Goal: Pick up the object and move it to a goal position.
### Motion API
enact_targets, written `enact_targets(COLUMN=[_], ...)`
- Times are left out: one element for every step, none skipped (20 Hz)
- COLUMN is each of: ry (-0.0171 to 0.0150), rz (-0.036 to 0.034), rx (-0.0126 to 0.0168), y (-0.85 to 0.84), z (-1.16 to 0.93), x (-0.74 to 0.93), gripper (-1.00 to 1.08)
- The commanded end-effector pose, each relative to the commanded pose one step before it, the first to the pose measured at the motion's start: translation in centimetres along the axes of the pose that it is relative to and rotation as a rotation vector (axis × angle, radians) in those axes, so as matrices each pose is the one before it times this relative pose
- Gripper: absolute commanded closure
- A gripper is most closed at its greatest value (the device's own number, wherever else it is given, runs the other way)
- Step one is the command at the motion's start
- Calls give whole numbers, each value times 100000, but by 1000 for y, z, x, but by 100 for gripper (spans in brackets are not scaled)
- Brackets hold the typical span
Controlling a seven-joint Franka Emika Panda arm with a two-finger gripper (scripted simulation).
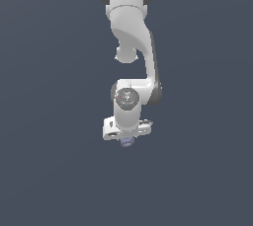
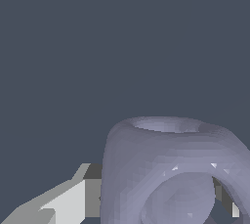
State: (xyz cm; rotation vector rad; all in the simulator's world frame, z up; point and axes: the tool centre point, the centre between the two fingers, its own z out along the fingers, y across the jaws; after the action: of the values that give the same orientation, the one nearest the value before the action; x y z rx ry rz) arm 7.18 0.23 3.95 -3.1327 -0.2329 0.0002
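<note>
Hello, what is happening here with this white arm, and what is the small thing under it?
A white Panda arm reaches down over a plain dark surface. Its gripper sits right over a tiny pale lavender cup-like object, which shows just below it. In the wrist view the object fills the space between the fingers, one showing on each side. Whether it is gripped or lifted cannot be told.

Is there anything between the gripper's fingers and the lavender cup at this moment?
No. In the wrist view the cup sits directly against a finger, with no gap. The exterior view shows it right under the gripper.
</note>
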Motion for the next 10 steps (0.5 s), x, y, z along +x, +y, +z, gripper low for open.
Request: enact_targets(ry=[9, 0, 0, 0, 0, 0, 0, 0, 0, 0], rz=[55, 0, 0, 0, 0, 0, 0, 0, 0, 0], rx=[-27, 0, 0, 0, 0, 0, 0, 0, 0, 0], y=[48, 0, 0, 0, 0, 0, -2, 3, 9, 16], z=[6, 0, 0, 0, 0, 0, -4, -7, -22, -36], x=[4, 0, 0, 0, 0, 0, -10, -13, -38, -63], gripper=[108, 108, 108, 108, 108, 108, 108, 108, 108, 108])
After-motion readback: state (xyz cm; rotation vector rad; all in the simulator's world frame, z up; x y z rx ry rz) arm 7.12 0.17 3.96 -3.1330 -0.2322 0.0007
